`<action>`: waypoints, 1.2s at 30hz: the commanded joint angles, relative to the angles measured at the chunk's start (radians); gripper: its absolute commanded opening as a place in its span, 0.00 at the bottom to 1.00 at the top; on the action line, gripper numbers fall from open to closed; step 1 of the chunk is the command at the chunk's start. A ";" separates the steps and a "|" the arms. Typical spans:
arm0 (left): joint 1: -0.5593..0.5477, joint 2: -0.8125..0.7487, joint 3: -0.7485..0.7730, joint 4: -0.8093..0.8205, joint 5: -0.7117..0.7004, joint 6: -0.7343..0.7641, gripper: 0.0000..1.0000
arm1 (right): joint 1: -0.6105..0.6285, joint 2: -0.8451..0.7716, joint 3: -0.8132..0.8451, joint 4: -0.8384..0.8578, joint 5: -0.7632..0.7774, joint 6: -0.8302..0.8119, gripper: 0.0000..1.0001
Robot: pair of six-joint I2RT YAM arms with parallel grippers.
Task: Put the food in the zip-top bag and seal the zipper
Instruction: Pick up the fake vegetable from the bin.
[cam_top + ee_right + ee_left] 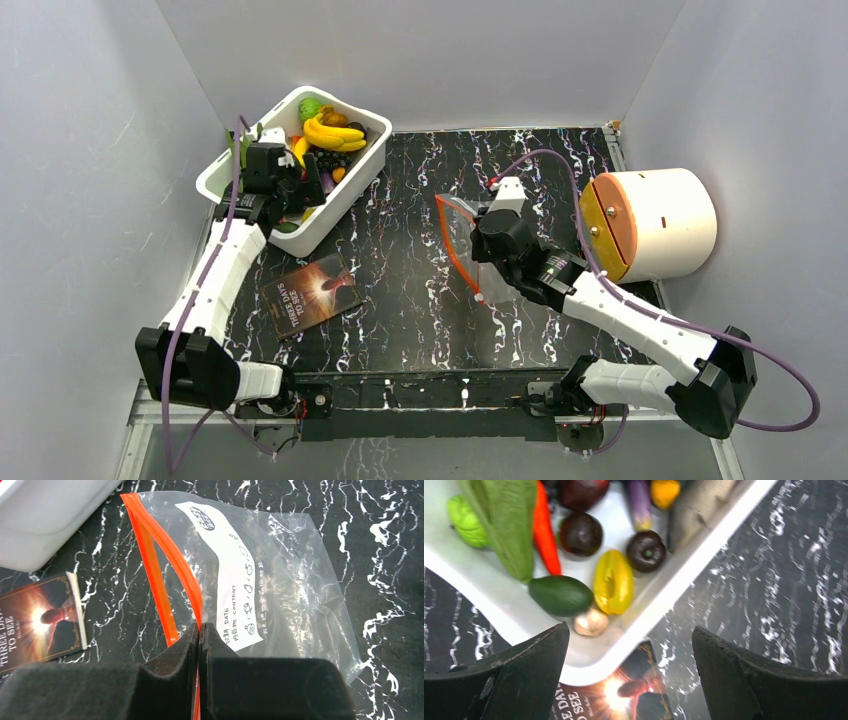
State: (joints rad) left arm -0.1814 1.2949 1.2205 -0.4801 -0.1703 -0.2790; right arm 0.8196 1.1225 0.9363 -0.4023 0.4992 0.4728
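The food lies in a white tub [345,195]: a banana bunch [335,133] in the top view; a green leafy vegetable [506,522], orange carrot [546,535], green avocado [560,595] and yellow fruit [613,581] in the left wrist view. My left gripper [630,672] is open and empty above the tub's near corner. The clear zip-top bag [280,575] hangs over mid-table with its mouth gaping; it also shows in the top view [462,240]. My right gripper [199,630] is shut on one lip of the red-orange zipper [170,560], holding it up.
A dark booklet [312,293] with an orange picture lies on the black marbled table left of the bag. A white cylinder with an orange face [650,222] stands at the right. White walls enclose the table.
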 commanded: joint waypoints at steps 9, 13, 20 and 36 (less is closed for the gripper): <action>0.197 0.148 0.064 0.198 -0.025 0.207 0.97 | -0.005 -0.027 -0.028 0.175 -0.152 0.044 0.00; 0.282 0.215 0.108 0.207 0.051 0.194 0.97 | -0.005 -0.008 -0.036 0.196 -0.198 0.057 0.00; 0.319 0.371 0.240 0.201 -0.032 0.204 0.98 | -0.005 0.014 -0.031 0.215 -0.255 0.065 0.00; 0.370 0.493 0.276 0.356 0.092 0.221 0.92 | -0.005 0.081 0.004 0.209 -0.320 0.045 0.00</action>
State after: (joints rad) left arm 0.1848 1.7691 1.4506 -0.1486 -0.0940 -0.0639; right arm 0.8177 1.1885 0.8921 -0.2382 0.2028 0.5255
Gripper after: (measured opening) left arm 0.934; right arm 0.010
